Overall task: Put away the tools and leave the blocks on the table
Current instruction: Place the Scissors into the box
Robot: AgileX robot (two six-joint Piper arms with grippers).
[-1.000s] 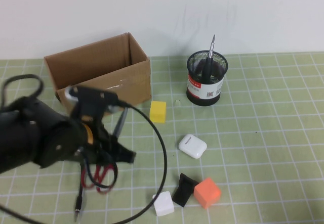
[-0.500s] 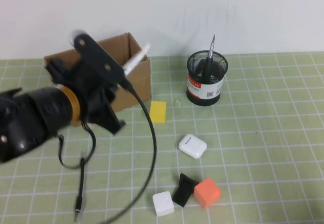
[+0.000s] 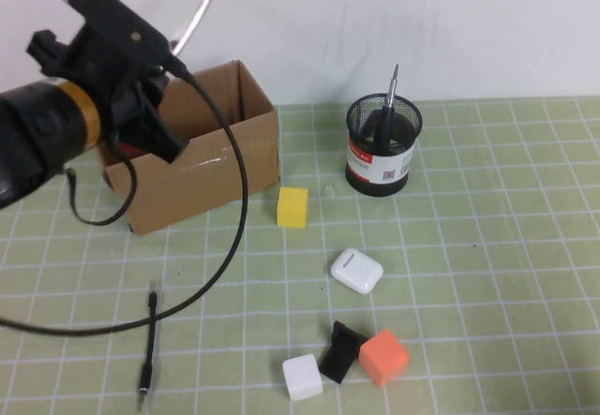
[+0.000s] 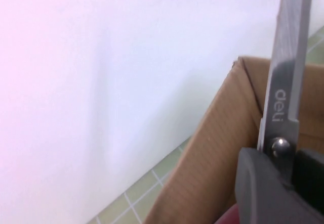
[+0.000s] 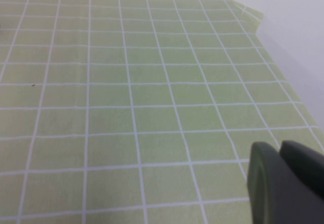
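On the table lie four blocks: one yellow cube, one white cube, one orange cube and one black angular block. There is one cardboard box, one mesh pen cup holding one screwdriver, one white rounded case and one thin black rod. One pair of scissors is clamped in the left gripper above the box, and one right gripper hangs over bare mat.

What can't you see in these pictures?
- Scissors: the left gripper is shut on them over the cardboard box; the handles are hidden by the arm in the high view and cut off in the left wrist view.
- Box's inside: hidden by its walls and the arm.
- Screwdriver: its lower part is hidden in the mesh cup.
- Right gripper: only a corner shows in the right wrist view; absent from the high view.
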